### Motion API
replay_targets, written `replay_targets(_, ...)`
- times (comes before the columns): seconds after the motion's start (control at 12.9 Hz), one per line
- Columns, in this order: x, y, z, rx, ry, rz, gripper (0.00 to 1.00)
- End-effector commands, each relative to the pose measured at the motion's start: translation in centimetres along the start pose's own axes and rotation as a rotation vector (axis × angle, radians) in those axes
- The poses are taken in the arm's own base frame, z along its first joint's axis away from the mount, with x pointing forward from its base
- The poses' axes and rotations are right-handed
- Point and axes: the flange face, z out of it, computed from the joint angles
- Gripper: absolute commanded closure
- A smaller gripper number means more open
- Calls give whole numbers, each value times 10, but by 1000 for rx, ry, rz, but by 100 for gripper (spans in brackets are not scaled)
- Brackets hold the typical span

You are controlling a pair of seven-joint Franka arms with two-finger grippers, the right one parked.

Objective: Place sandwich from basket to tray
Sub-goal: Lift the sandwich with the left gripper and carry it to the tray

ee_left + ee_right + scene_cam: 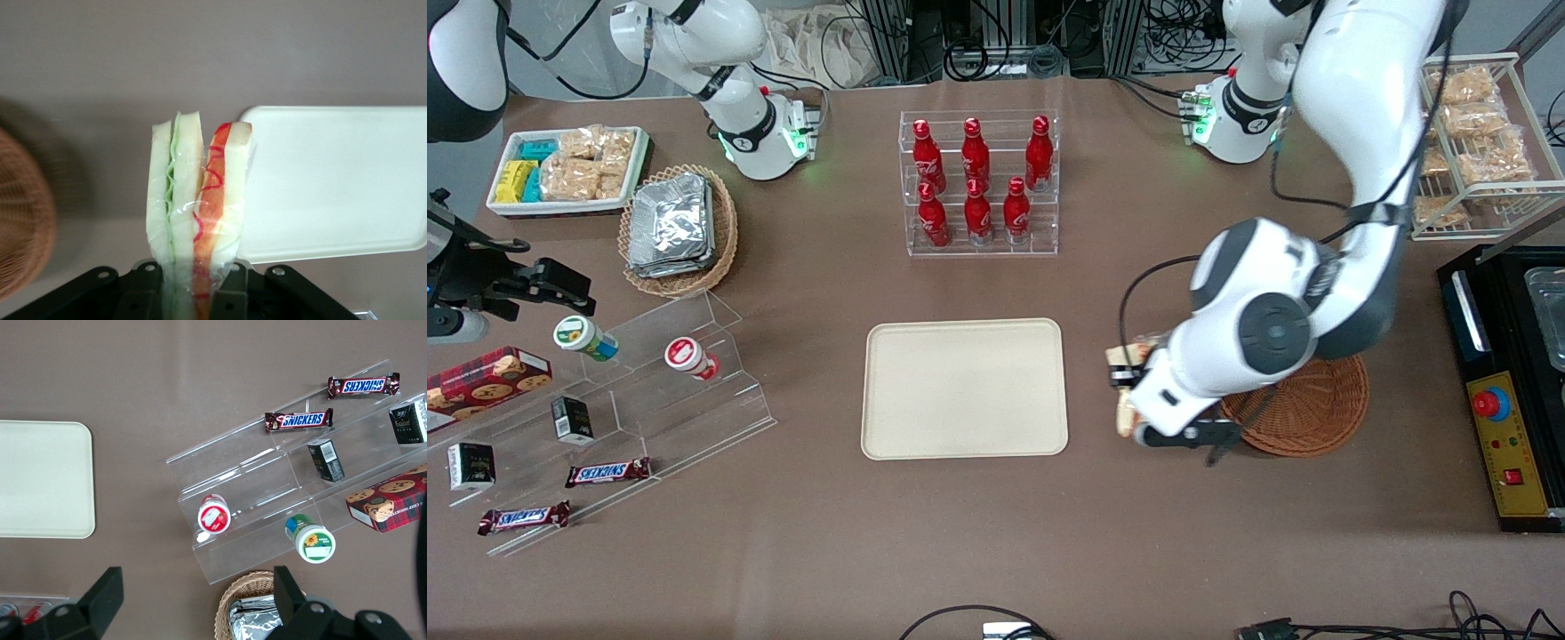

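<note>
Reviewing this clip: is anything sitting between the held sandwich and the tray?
Nothing visible. The gripper is shut on the sandwich, held between the basket and the tray. Only bare table lies between sandwich and tray, and the tray holds nothing.

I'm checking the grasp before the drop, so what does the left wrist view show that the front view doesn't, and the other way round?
Only the left wrist view shows the sandwich clamped upright in the gripper, green and red filling visible. Only the front view shows the whole table: the rack of red bottles and the working arm hiding most of the grasp. Both show the tray, bare, and the basket, with the sandwich held between them above the table.
</note>
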Motion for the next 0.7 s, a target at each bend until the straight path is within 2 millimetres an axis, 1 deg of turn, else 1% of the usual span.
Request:
replay_targets(0.0,9,30,34,-43,-15,35,100)
replay_targets(0.08,8,42,57,-54,-30,45,100)
replay_targets(0.16,8,50,78,-53,-39,54,100)
replay_targets(0.23,9,53,100,-52,-45,58,100)
replay_targets(0.31,8,60,118,-50,-46,69,100)
replay_targets(0.47,7,68,146,-57,-47,76,100)
replay_targets(0.54,7,69,159,-56,-58,76,100)
replay_targets(0.62,4,72,167,-49,-65,83,100)
